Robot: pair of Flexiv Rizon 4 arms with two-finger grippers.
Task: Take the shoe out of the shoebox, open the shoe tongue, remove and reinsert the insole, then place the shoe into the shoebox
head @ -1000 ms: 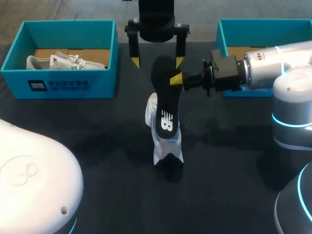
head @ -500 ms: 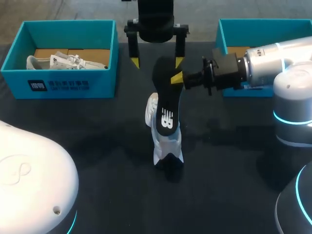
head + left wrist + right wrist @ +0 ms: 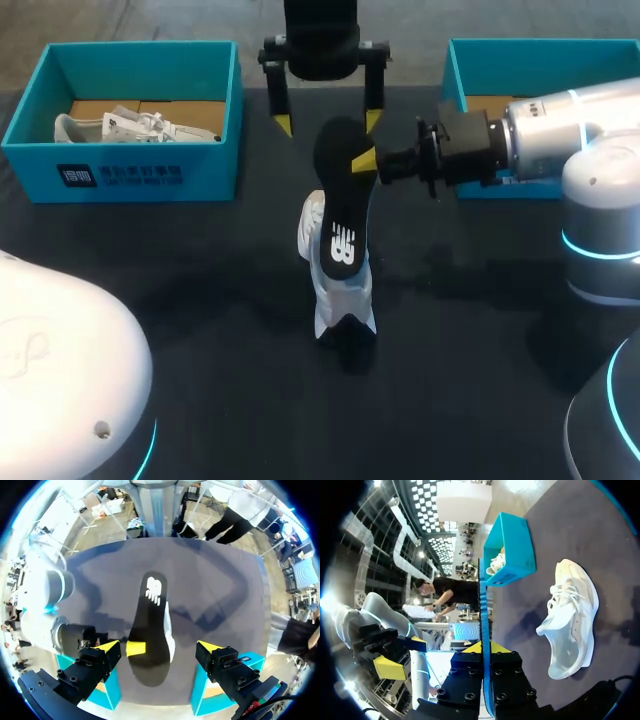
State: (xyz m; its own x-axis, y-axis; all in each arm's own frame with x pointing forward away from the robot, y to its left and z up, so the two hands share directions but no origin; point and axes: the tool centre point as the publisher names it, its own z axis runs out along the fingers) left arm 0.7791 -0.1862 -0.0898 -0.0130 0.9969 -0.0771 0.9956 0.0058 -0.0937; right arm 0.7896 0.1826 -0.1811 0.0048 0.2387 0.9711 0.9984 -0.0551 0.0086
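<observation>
Yellow-tipped fingers of the right gripper (image 3: 484, 649) clamp the black insole (image 3: 340, 205) by its edge near the toe, its heel end angled down over the white shoe (image 3: 335, 285) lying mid-tabletop. As thin foam with a smooth fabric face, the insole should be light and floppy, so a hold near the toe probably keeps the heel steerable. The left gripper (image 3: 328, 122) hangs spread wide toward the far edge, touching nothing. 2 teal cardboard boxes stand at the far corners: the left shoebox (image 3: 150, 178) and the right shoebox (image 3: 455, 70).
</observation>
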